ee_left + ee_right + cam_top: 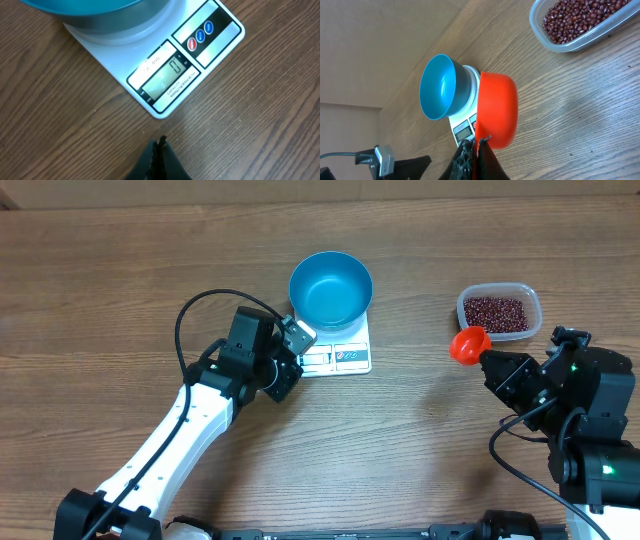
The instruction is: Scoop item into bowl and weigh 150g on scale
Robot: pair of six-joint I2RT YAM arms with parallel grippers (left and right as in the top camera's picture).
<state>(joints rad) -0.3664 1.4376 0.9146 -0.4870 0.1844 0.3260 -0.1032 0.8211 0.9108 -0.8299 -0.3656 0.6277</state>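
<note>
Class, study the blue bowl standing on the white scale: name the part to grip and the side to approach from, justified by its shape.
Grip the rim of the bowl, coming straight down from above and pinching its thin wall inside and out. It stands upright and open on the scale, and its round body probably is too wide to span sideways.

A: From above we look straight down on the whole table.
B: On the left wrist we sit close over the scale; on the right, farther back, we look across the table; all views share scale and bowl.
</note>
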